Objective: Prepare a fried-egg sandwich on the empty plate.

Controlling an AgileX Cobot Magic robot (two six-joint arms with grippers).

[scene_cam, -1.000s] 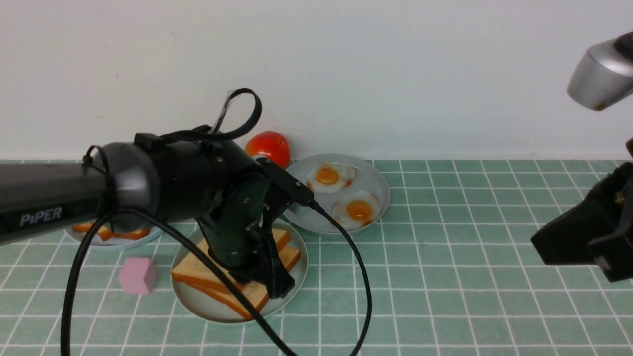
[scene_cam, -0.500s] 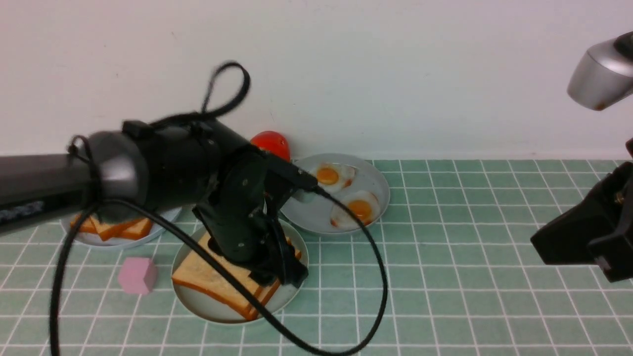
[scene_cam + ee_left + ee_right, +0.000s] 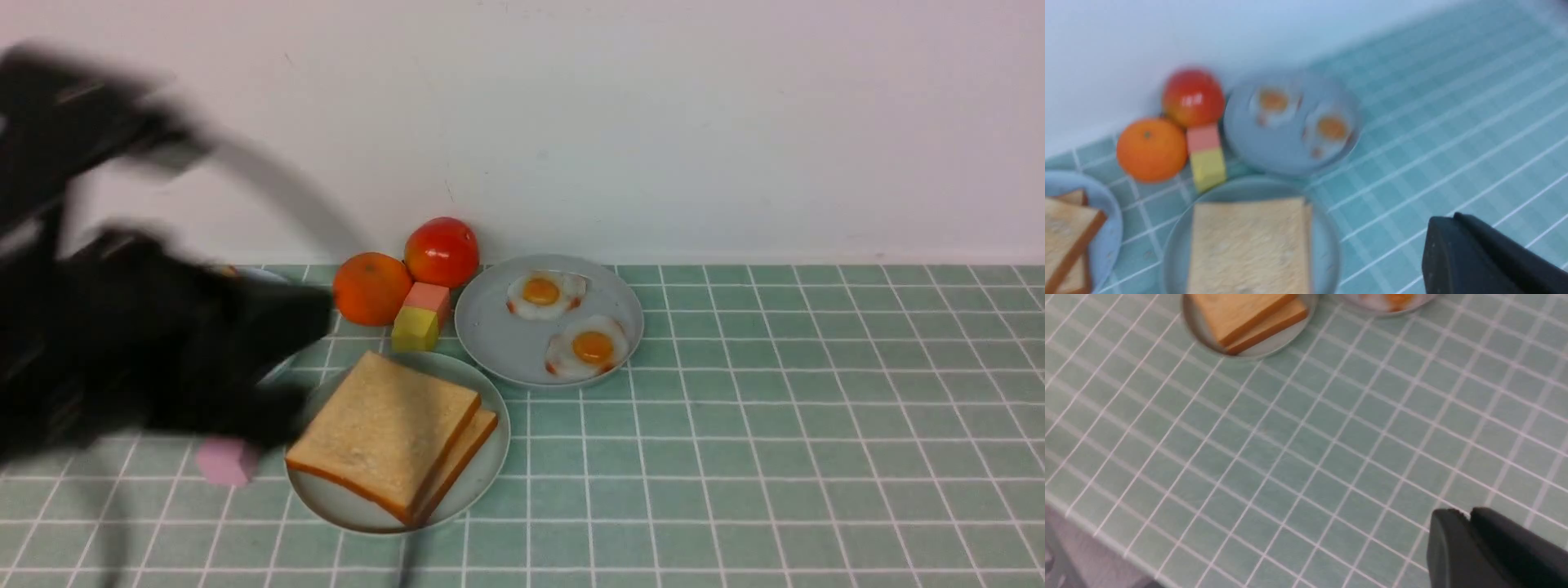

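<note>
Lying stacked on the pale grey plate: two toast slices. Sitting pressed together and empty: left gripper fingers, above the tiles.

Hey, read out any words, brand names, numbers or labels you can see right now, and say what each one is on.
No readable text in any view.
Left arm: motion-blurred, any marking is illegible.
Plates, toast slices, fried eggs, fruit and blocks: no labels visible.
</note>
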